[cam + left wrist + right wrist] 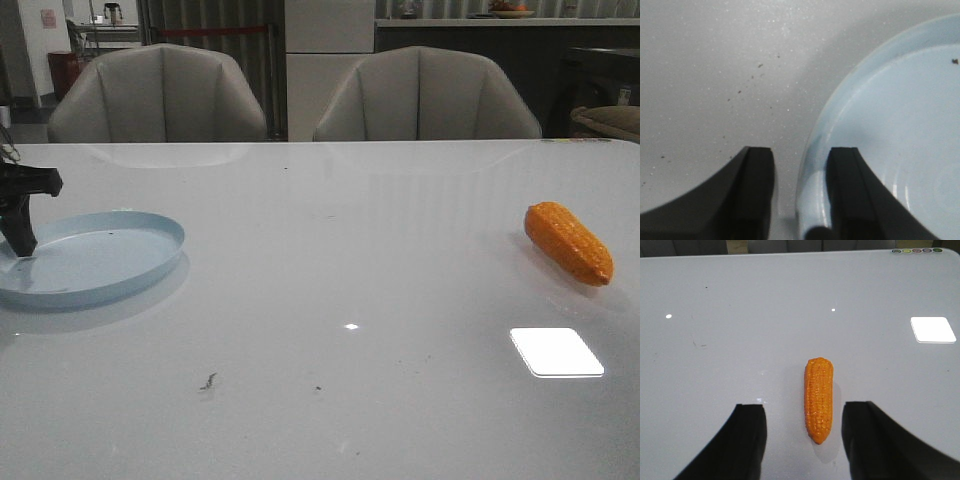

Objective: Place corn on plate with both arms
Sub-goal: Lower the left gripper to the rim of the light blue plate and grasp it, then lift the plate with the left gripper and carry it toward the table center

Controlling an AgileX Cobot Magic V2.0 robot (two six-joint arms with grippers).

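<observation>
The pale blue plate [90, 262] lies at the table's left. My left gripper [20, 235] stands at its left rim. In the left wrist view the gripper [800, 160] is open and straddles the plate's rim [810, 200]: one finger [847, 190] is inside the plate and the other is outside over the table, with a gap beside the rim. The orange corn [568, 242] lies on the table at the right. My right gripper [804, 412] is open and is held high and well back from the corn [819, 397], which shows ahead between the fingers [747, 440] in the right wrist view. The right gripper is out of the front view.
Two grey chairs [160, 95] [425, 95] stand behind the table's far edge. A bright light patch [556, 352] reflects on the white table [330, 250] in front of the corn. Small dark specks [208, 381] lie near the front middle.
</observation>
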